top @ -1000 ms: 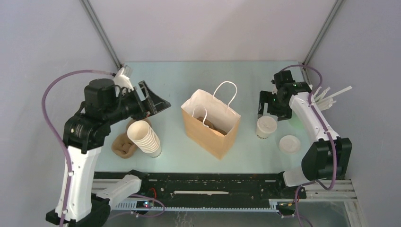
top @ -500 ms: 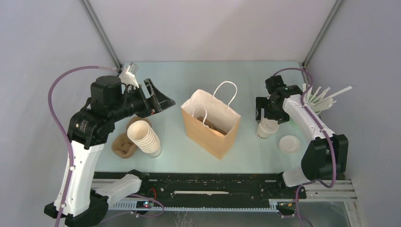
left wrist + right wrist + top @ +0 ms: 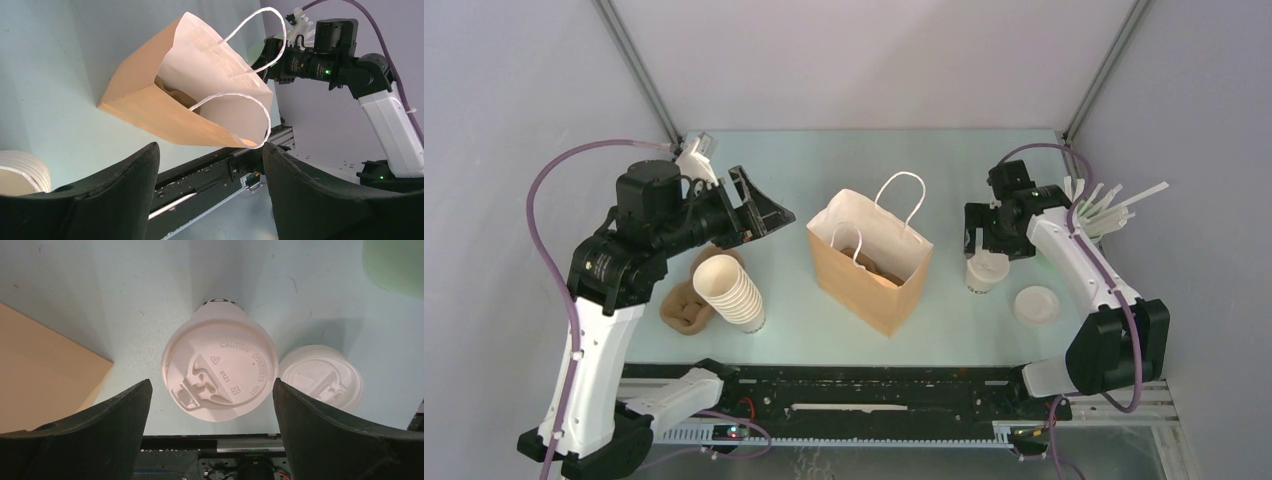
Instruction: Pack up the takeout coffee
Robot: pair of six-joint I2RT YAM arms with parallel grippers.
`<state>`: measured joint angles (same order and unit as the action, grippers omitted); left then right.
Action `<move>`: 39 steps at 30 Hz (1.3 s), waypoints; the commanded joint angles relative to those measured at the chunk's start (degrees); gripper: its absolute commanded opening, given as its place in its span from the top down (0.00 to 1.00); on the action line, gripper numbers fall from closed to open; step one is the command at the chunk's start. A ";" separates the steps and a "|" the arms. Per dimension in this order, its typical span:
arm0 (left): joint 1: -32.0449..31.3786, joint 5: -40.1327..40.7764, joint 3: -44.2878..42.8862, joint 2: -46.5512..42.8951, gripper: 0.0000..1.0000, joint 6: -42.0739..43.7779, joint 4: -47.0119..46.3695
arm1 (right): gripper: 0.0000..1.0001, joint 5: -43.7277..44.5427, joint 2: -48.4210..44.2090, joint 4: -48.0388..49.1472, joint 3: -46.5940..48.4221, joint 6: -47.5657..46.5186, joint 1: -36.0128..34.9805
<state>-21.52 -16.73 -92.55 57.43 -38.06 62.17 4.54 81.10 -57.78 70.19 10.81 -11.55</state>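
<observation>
Desk point(image 3: 824, 160): nothing on it has moved in the last second, only the arms.

Paper bag point(image 3: 869, 262): upright mid-desk, mouth open, handles up, something brown at the bottom. The left arm swung slightly right toward it, then held for the last half second. Left pincer point(image 3: 762, 214) hangs wide and empty above the desk left of the bag, wrist cam looking at the bag mouth.

Stack of nested cups point(image 3: 729, 292): near-left, leaning, not involved.

Right pincer point(image 3: 211, 385): this is only a small change. A second ago it sat on the far side of the cup with the whole lid visible from above. Now it has come nearer and sits over the cup, hiding the far part of it in the top view. It's as wide as before, with one finger on each side of the lid and a gap showing only on the left, but no grip yet.

Takeout coffee point(image 3: 219, 371): lidded, standing on the desk right of the bag and apart from it. Not gripped.

Loose lid point(image 3: 320, 377): flat on the desk, just beside the cup at near-right.

My read:
- Approach is done and alignment looks nearly centred.
- Next is to drop lower so the fingers land on the cup wall, not the lid rim, then close.
- After that, lift and carry left into the bag.
- Watch the right finger near the loose lid, and the handles at the bag mouth.
</observation>
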 commanded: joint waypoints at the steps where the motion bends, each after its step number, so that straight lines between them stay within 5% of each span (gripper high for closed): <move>1: -0.37 -0.56 1.05 -0.57 0.20 -0.70 -1.44 | 0.00 -1.06 -1.66 0.58 0.65 0.64 1.25; 10: -0.45 -0.83 1.12 -0.79 0.20 -0.78 -1.40 | 0.01 -2.58 1.01 1.74 0.21 0.00 2.84; 16: -0.45 -0.51 1.39 -0.96 0.20 -0.87 -1.26 | 0.10 -2.86 1.43 1.97 -0.38 -0.17 3.23; 39: -0.54 -0.71 -0.83 1.16 0.20 -0.23 -0.96 | 0.10 -0.88 1.06 2.87 -1.80 -0.27 2.41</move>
<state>-21.65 -17.17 -91.68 58.50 -38.59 61.95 2.76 82.96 -55.90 68.82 10.61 -8.75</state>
